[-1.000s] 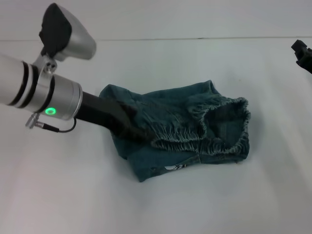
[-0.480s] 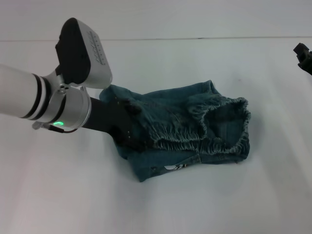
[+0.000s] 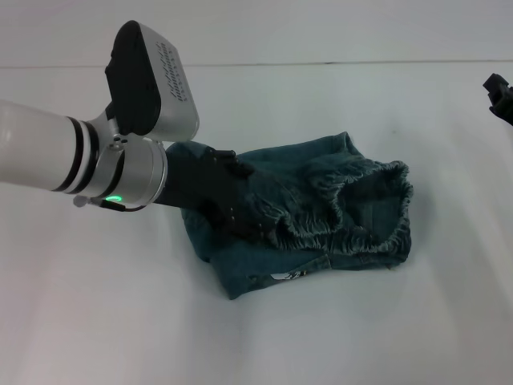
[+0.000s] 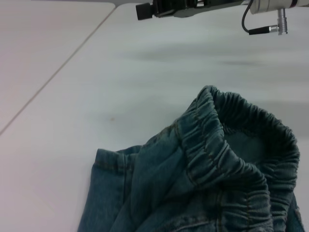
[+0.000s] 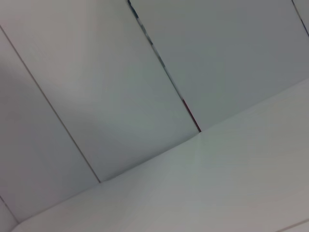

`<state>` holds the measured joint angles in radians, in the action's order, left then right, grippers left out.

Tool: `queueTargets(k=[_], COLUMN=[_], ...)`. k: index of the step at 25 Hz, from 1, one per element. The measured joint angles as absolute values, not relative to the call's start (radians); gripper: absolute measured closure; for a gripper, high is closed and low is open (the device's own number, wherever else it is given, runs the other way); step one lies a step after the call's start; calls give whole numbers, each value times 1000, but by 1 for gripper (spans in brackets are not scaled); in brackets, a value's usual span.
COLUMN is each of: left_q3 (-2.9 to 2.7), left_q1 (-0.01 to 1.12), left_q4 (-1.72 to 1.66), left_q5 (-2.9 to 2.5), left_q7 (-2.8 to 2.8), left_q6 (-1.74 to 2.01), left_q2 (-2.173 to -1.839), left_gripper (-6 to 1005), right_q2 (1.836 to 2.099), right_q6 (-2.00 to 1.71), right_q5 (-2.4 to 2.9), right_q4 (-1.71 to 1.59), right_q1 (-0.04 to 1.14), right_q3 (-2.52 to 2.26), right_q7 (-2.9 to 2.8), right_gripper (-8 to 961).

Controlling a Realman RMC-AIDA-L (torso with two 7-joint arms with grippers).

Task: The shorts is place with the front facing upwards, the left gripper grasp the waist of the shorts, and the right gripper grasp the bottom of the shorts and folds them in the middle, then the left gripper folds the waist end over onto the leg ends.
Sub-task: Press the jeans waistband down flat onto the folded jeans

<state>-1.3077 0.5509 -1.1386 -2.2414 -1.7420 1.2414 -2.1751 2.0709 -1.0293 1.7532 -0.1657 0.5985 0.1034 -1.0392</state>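
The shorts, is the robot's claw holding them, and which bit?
It doesn't look so: the left gripper is open over the shorts at the ruffled waist. The right gripper sits off at the table's far edge, holding nothing visible.

— What's different on the left side?
— The left gripper (image 3: 240, 218) pushes farther over the shorts (image 3: 321, 212), its wrist rolled so the black box faces up.
— And the cloth?
— The waist of the shorts (image 3: 353, 208) bunches more ahead of its jaws.
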Motion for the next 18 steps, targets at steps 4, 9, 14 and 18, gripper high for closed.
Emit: queueTargets(k=[4,9,14,18], left_q3=[-1330,-1366,-1392,-1394], left_q1=[551,561,562,566], left_q4=[-1123,-1081,-1053,-1050], left_q5=[-2221,-2201,-2168,-2152], left_q7=[-1718,-1699,-1648,-1635], left_q6=[1216,1168,1143,1142], left_q2=[-2175,-2175,-2175,-2175], left_gripper=[144,157,352,481], right_q2=[2071,2072,2072,2072], right_q6=[-1016,-1008,-1006,-999], right_q5=[1748,1743,1743,1743], right_q4=[-166,-165,-165,-166], right_q1=[600,602,601,599], right_q3=[104,104,104,104], right_q7=[-1031,-1021,-1020,-1020], right_gripper=[905,900,895,891])
